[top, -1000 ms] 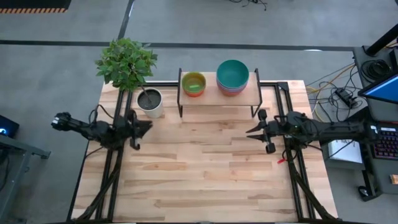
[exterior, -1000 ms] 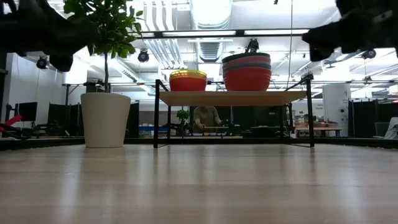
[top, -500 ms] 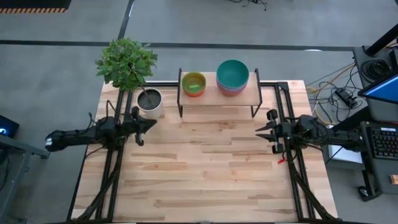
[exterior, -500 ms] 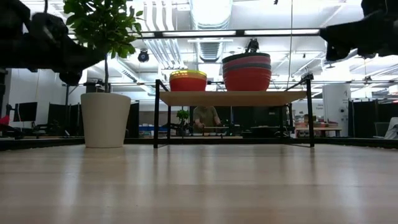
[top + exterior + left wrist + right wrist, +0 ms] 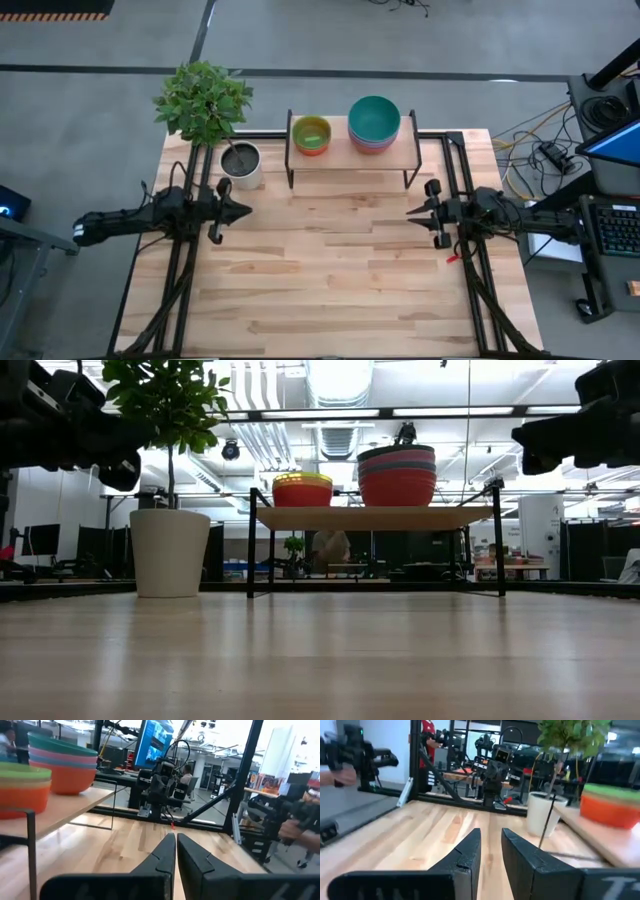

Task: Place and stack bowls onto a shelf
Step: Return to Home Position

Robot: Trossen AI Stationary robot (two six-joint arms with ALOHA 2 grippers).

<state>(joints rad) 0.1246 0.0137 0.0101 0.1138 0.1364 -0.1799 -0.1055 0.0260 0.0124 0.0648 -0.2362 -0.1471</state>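
Midway up the table [image 5: 330,285], over its left side, we've got the left gripper [image 5: 243,211] hanging with its jaws clenched, tips pretty much touching in its own wrist view and holding nothing. Across from it, over the right side, the right gripper [image 5: 412,212] points back at it, jaws released just a crack, also empty. Both are well apart from the shelf [image 5: 340,156], which stands at the far edge. We see the bowls on it in two stacks: the green-topped stack [image 5: 312,133] toward the left end and the taller teal-topped stack [image 5: 374,120] just beside it on the right. Near the shelf's left end stands a white plant pot [image 5: 241,164].
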